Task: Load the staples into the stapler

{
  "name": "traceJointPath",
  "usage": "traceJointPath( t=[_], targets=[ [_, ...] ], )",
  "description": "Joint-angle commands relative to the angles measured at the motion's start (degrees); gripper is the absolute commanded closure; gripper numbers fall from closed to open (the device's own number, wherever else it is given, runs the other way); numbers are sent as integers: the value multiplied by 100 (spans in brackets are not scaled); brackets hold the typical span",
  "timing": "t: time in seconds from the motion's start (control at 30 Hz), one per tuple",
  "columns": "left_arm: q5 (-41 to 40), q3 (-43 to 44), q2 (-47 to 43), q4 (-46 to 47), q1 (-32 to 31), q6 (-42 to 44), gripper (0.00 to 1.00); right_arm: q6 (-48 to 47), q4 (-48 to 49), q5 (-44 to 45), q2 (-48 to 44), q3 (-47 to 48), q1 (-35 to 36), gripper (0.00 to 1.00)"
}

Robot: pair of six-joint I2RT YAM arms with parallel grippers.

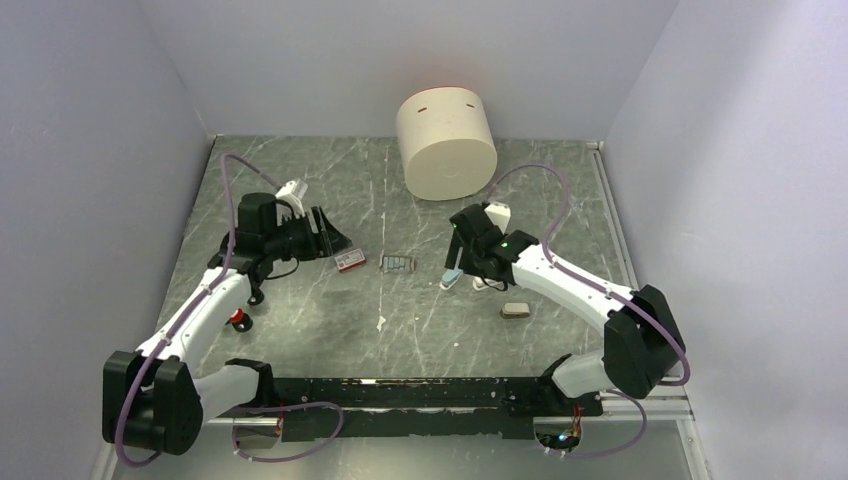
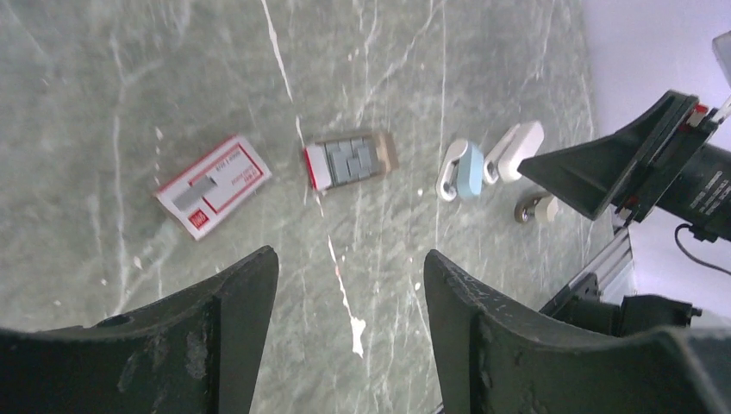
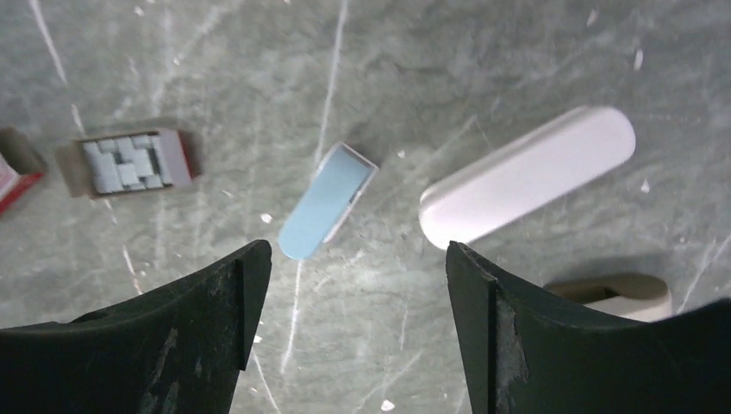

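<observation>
White stapler (image 3: 527, 177) lies flat on bench (image 3: 431, 52), approx 1 o'clock from R pincer (image 3: 353, 254) in its wrist view, long axis 8-to-2 o'clock. Blue piece (image 3: 328, 203) sits near 12, not the target. R pincer wide open, empty. L pincer (image 2: 349, 259) likewise agape, nothing held; staples (image 2: 349, 161) in open tray at its 12, sleeve (image 2: 214, 185) at 10. R arm nearer stapler, L nearer staples.

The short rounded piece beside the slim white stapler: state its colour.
The short piece is pale blue, white-edged; clearest in the right wrist view.
</observation>
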Motion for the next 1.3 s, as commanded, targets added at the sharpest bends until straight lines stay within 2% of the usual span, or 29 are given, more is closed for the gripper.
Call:
traceJointPath(
  t=[0.0,0.17,0.47,0.67,0.9,1.0,1.13,1.27],
  targets=[
    [-41,-192,-21,-72,-226,-81,33,819,-85,-35,0,-253,148,20],
    [-268,-61,4,-391,-313,36,32,1481,197,-74,225,-313,337,19],
    [-425,31,-25,-493,-325,86,32,2312,256,341,709,-109,542,41],
    [-438,-76,90,-333,-324,-54,32,2119,184,333,890,6,551,40],
    [-98,35,264,-533,-346,222,30,1838,360,254,1244,151,540,41],
    [-113,47,268,-549,-375,239,28,1828,314,278,1352,175,539,47],
    [-43,63,295,-540,-423,249,25,1643,250,217,1410,201,538,65],
    [-43,40,342,-498,-550,228,20,1154,276,-19,1292,191,567,72]
  ],
)
